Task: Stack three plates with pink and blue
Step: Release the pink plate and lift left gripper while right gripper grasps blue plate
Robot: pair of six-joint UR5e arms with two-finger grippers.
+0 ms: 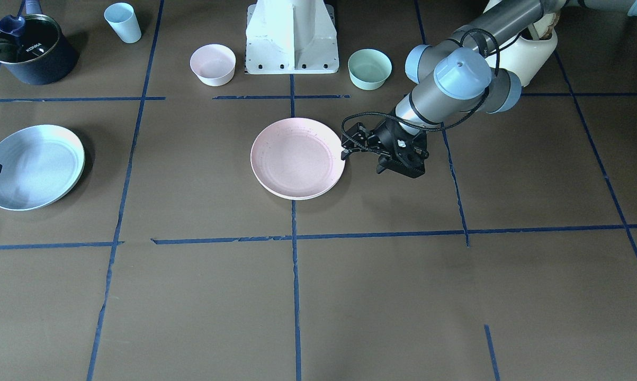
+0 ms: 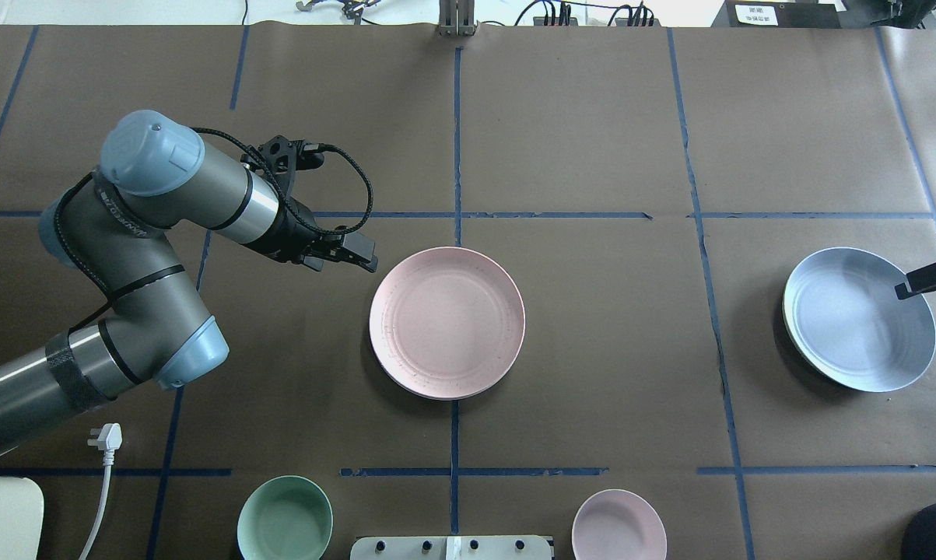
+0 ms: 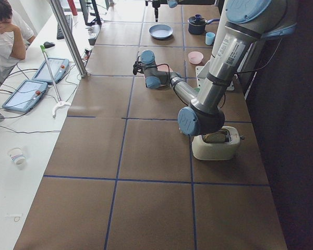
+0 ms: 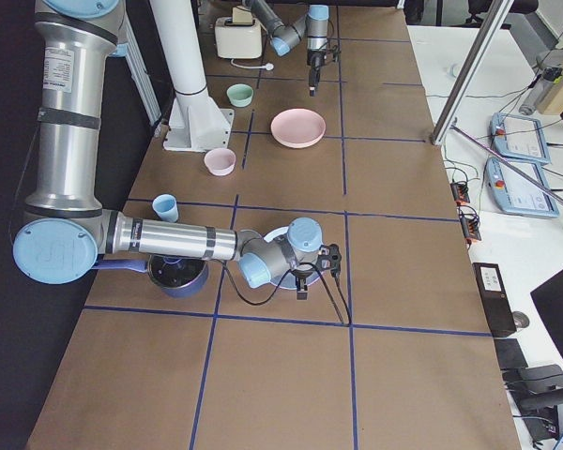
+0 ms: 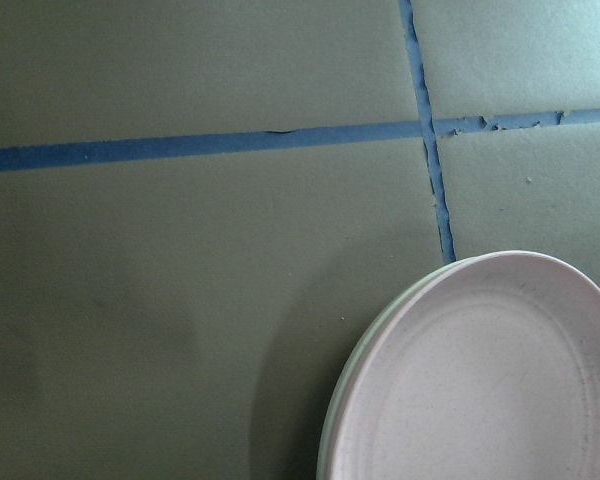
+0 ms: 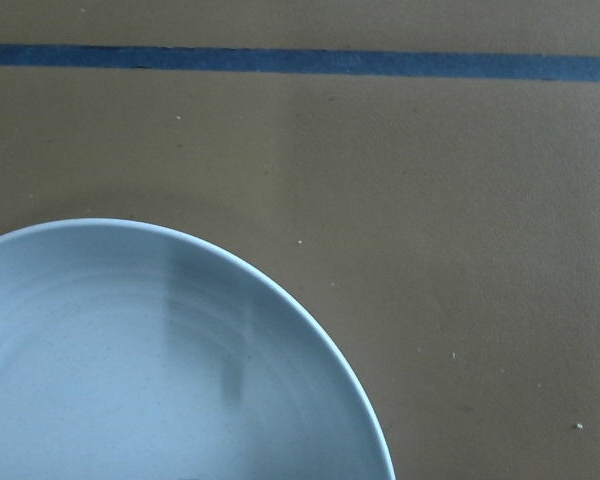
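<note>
The pale pink plate (image 1: 297,159) lies flat at the table's middle; it also shows in the overhead view (image 2: 446,323) and the left wrist view (image 5: 480,380), where a pale second edge runs under its rim. My left gripper (image 1: 346,150) hovers just beside the plate's rim, apart from it, open and empty. The pale blue plate (image 1: 32,166) lies toward my right side (image 2: 859,319), with a thin cream rim (image 1: 81,168) showing under it. My right gripper (image 2: 915,286) reaches over its outer rim; it is open.
A small pink bowl (image 1: 213,64) and a mint-green bowl (image 1: 369,68) flank the robot base (image 1: 292,37). A light-blue cup (image 1: 123,22) and a dark lidded pot (image 1: 31,48) stand on my right side. A cream toaster (image 3: 215,144) sits by the left arm.
</note>
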